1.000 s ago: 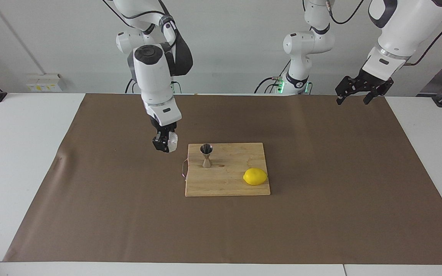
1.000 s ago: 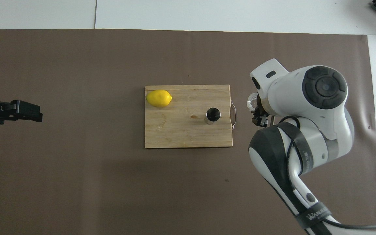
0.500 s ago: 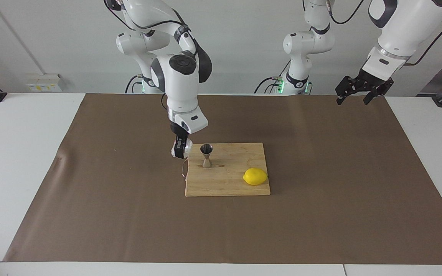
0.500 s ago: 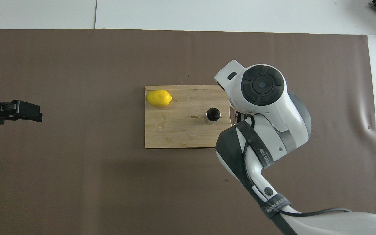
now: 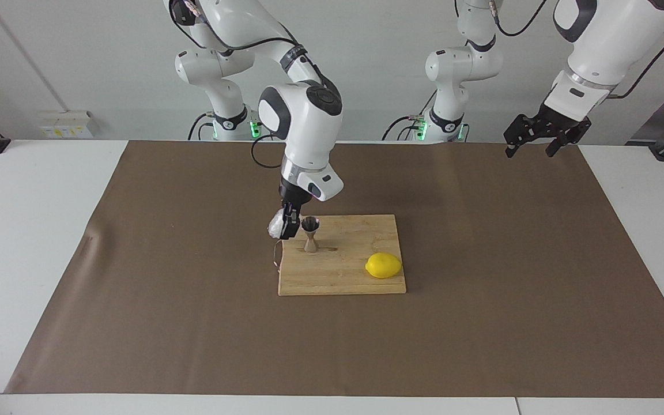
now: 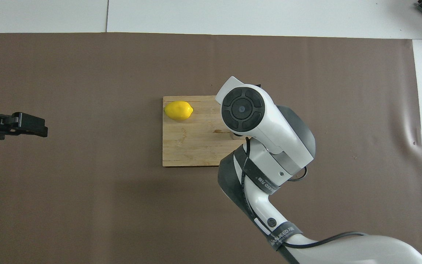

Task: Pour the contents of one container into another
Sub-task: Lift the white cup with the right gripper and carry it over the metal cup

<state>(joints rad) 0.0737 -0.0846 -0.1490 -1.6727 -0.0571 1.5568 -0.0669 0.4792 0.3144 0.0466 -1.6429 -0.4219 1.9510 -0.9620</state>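
Observation:
My right gripper is shut on the small clear faceted cup and holds it tilted in the air, close beside the rim of the steel hourglass jigger. The jigger stands upright on the wooden cutting board, at its end toward the right arm. In the overhead view the right arm's wrist covers the cup, the jigger and the gripper. My left gripper is open and empty, and waits raised over the mat's edge at the left arm's end; it also shows in the overhead view.
A yellow lemon lies on the board at its end toward the left arm, farther from the robots than the jigger; it also shows in the overhead view. A brown mat covers the table under the board.
My right gripper has carried the cup from over the mat beside the board to right beside the jigger's rim, and the cup now tilts. The left arm has not moved.

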